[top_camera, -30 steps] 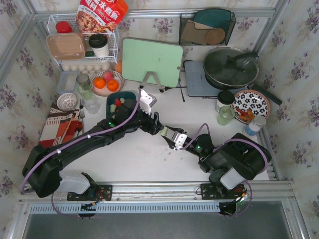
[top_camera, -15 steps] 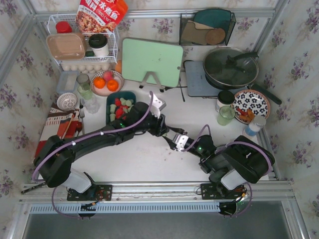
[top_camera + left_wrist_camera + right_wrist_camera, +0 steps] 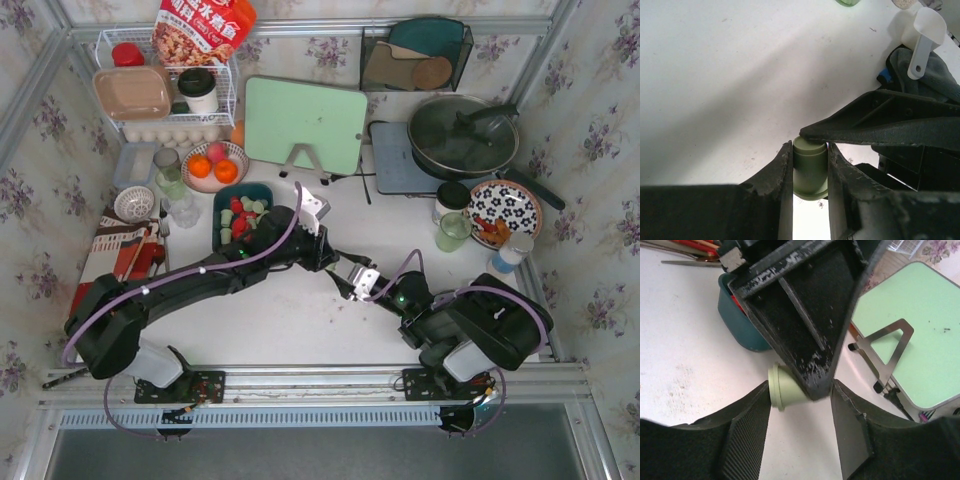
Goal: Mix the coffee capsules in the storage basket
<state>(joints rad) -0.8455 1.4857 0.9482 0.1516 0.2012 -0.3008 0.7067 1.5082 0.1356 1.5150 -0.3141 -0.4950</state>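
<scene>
Left claw (image 3: 809, 149) pinches green capsule (image 3: 810, 172); right claw (image 3: 800, 389) straddles it, grip unclear, left claw blocks view; storage basket (image 3: 740, 325) near on worktop (image 3: 715, 75).

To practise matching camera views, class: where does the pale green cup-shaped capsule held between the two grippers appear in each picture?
Top external: mid-picture, hidden where left gripper and right gripper meet.
Left wrist: pale green cup-shaped capsule low centre, between the fingers.
Right wrist: centre-left, partly behind the left gripper.
Landmark: dark teal plastic basket, in top and right wrist views.
</scene>
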